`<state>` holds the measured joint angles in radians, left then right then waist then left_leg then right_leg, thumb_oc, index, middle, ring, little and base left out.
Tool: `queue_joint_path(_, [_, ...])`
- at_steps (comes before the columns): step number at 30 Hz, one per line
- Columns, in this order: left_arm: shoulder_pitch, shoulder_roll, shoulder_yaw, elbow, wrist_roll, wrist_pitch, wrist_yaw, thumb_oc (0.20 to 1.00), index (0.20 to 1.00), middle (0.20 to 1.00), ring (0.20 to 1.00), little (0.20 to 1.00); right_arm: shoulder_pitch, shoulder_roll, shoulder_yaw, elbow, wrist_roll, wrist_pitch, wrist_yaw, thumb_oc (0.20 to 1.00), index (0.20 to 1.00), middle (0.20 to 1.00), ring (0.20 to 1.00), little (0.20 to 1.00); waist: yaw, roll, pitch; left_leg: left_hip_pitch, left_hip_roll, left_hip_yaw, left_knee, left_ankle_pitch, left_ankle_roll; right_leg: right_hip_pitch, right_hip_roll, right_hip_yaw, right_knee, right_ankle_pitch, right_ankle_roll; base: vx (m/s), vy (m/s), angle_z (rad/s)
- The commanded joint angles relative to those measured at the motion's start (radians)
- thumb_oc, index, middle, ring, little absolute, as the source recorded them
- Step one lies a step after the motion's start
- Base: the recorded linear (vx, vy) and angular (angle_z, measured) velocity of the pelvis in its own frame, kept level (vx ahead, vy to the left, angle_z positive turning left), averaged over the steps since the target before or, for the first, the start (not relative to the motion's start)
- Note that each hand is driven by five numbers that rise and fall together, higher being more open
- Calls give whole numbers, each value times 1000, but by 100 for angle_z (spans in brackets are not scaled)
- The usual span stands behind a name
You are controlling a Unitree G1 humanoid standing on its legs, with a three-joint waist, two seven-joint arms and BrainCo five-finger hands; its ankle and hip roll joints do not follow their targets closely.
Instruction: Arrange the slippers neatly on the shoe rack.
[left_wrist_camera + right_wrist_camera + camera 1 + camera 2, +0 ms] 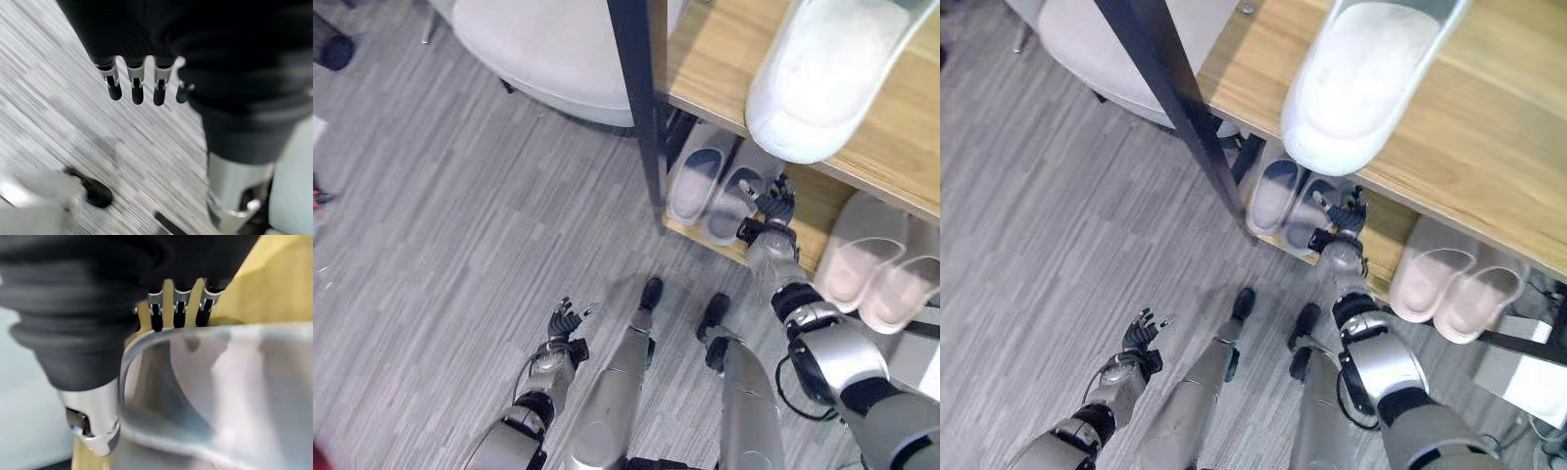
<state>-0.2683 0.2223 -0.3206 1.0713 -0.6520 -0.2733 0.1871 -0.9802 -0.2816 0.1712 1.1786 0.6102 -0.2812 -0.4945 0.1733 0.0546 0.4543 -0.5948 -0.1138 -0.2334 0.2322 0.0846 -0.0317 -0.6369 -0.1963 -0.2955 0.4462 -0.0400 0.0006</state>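
Observation:
A grey pair of slippers stands on the shoe rack's lower shelf (819, 208), the left one (693, 180) beside the right one (732, 202). My right hand (773, 206) is at the heel end of the right grey slipper (205, 396). Its straight fingers (178, 313) are just outside the slipper's rim, and the thumb (93, 421) stays outside the rim. My left hand (563, 321) hangs low over the floor, open, with nothing in it (137, 88). A white slipper (822, 78) lies on the top shelf (715, 59). A pale pink pair (867, 257) stands further right on the lower shelf.
The rack's dark corner post (641, 108) rises just left of the grey pair. A round white seat (538, 49) stands on the grey plank floor behind the post. A white box (915, 357) sits at the far right by the rack.

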Motion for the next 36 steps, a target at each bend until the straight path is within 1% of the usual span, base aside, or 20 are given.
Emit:
queue_joint_path(1, [-27,34,-14,-21,-4,-24,-33,1000,1000,1000,1000,1000,-56,-23,12,-70,-11,-14,63,1000,1000,1000,1000,1000,43,-2,61,-30,-8,10,106,-109,3,108,-36,41,-64,-74,83,21,-3,10])
queue_joint_path(8, [2,31,-18,-29,9,-20,-47,1000,1000,1000,1000,1000,-31,13,21,-62,-6,-12,89,1000,1000,1000,1000,1000,44,-6,58,-14,-7,9,104,-112,4,125,-33,43,-69,-75,81,-4,6,0])
queue_joint_path(9, [0,31,-15,-34,10,-17,-41,1000,1000,1000,1000,1000,-15,23,25,-73,-19,-10,85,1000,1000,1000,1000,1000,39,-6,57,-14,-8,12,97,-83,6,127,-33,37,-79,-46,74,0,0,0])
queue_joint_path(10, [1,30,-15,-33,10,-17,-41,1000,1000,1000,1000,1000,-14,24,27,-73,-19,-9,85,1000,1000,1000,1000,1000,38,-9,53,-1,-5,11,99,-112,5,137,-30,45,-73,-73,80,-59,46,-2])
queue_joint_path(11, [-2,26,-13,-26,12,-14,-39,1000,1000,1000,1000,1000,11,37,33,-79,-43,-1,82,1000,1000,1000,1000,1000,31,-10,52,4,-7,17,94,-86,7,145,-30,38,-83,-44,74,0,0,0])
queue_joint_path(14, [-3,22,-7,-20,15,-10,-37,1000,1000,1000,1000,1000,43,51,43,-94,-65,7,84,1000,1000,1000,1000,1000,23,-14,47,22,-3,18,86,-86,8,162,-27,40,-95,-40,73,-22,14,0])
queue_joint_path(15, [-13,17,2,-5,22,-5,-34,1000,1000,1000,1000,1000,79,62,53,-104,-108,20,81,1000,1000,1000,1000,1000,12,-23,37,42,2,21,73,-84,6,189,-23,39,-115,-33,73,0,0,0])
queue_joint_path(17, [-15,14,6,4,26,0,-32,1000,1000,1000,1000,1000,108,68,59,-110,-126,28,80,1000,1000,1000,1000,1000,6,-27,32,56,5,21,66,-83,6,204,-21,37,-124,-29,74,41,-14,-4])
queue_joint_path(19, [-25,0,23,35,40,16,-30,1000,1000,1000,1000,1000,195,78,76,-119,-206,59,71,1000,1000,1000,1000,1000,-11,-40,-2,116,16,20,18,-71,1,266,-14,31,-172,-15,79,88,-24,-3])
queue_joint_path(21, [-26,-9,35,49,50,25,-26,1000,1000,1000,1000,1000,263,87,92,-146,-250,73,78,1000,1000,1000,1000,1000,-23,-48,-30,159,24,23,-14,-63,-4,316,-10,25,-211,-3,85,80,-16,-3])
queue_joint_path(23, [-22,-14,41,57,58,30,-28,1000,1000,1000,1000,1000,295,88,101,-154,-273,79,84,1000,1000,1000,1000,1000,-27,-49,-43,176,27,23,-26,-60,-4,333,-8,22,-224,0,86,92,-5,-5])
queue_joint_path(24, [-13,-22,53,77,79,39,-30,1000,1000,1000,1000,1000,366,94,123,-172,-326,94,101,1000,1000,1000,1000,1000,-41,-57,-75,221,36,27,-66,-48,-8,381,-1,14,-264,14,94,111,-7,-8])
queue_joint_path(26, [-8,-25,63,82,87,44,-35,1000,1000,1000,1000,1000,403,93,129,-175,-347,100,111,1000,1000,1000,1000,1000,-47,-59,-89,240,40,29,-81,-43,-10,401,2,13,-283,19,97,122,-24,-7])
queue_joint_path(28, [7,-40,76,104,124,57,-47,1000,1000,1000,1000,1000,512,100,138,-188,-372,110,152,1000,1000,1000,1000,1000,-67,-68,-139,306,56,35,-139,-27,-17,458,15,4,-342,33,106,142,-39,-5])
queue_joint_path(29, [7,-40,76,104,124,57,-47,1000,1000,1000,1000,1000,513,100,138,-189,-372,111,152,1000,1000,1000,1000,1000,-68,-68,-143,302,55,33,-141,-23,-16,457,15,2,-346,37,107,79,-25,-4])
queue_joint_path(31, [31,-47,85,111,169,67,-61,1000,1000,1000,1000,1000,606,97,148,-213,-391,118,201,1000,1000,1000,1000,1000,-83,-74,-184,365,67,46,-192,-13,-20,505,30,3,-390,49,113,105,-39,-17])
queue_joint_path(32, [31,-48,85,111,169,67,-61,1000,1000,1000,1000,1000,607,97,148,-213,-391,118,201,1000,1000,1000,1000,1000,-85,-73,-187,363,66,44,-194,-10,-19,504,29,1,-393,52,113,110,-48,-15])
queue_joint_path(33, [43,-47,72,90,213,64,-71,1000,1000,1000,1000,1000,667,79,177,-257,-421,120,254,1000,1000,1000,1000,1000,-97,-74,-214,398,74,51,-229,-1,-22,527,39,1,-420,61,117,46,-26,-14])
queue_joint_path(34, [45,-47,72,90,214,64,-71,1000,1000,1000,1000,1000,669,79,177,-258,-421,120,254,1000,1000,1000,1000,1000,-97,-73,-214,401,74,51,-232,0,-22,530,39,0,-421,62,117,111,-37,-17])
queue_joint_path(36, [71,-37,55,44,257,62,-79,1000,1000,1000,1000,1000,750,58,180,-296,-432,122,307,1000,1000,1000,1000,1000,-113,-70,-251,445,86,64,-278,8,-24,559,52,9,-459,71,121,83,-19,-13])
